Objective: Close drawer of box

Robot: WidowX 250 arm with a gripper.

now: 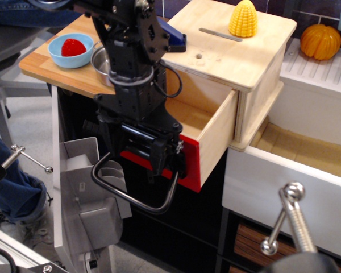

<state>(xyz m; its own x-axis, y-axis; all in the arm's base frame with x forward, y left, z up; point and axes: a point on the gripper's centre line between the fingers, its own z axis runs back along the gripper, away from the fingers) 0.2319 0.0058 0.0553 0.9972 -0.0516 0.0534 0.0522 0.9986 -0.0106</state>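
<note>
Reaching down from upper left, black arm (pixel 131 51) standing nearly vertical; end effector (pixel 150 151) pressing against the red front of the drawer (pixel 216 136), just above its loop handle (pixel 133 196); finger spread impossible to tell; drawer sticking out of the box (pixel 233 48); showing no readable writing.

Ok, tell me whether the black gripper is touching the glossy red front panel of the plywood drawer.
Cannot tell. The only view shows the gripper overlapping the drawer front panel, hiding any contact or gap.
</note>
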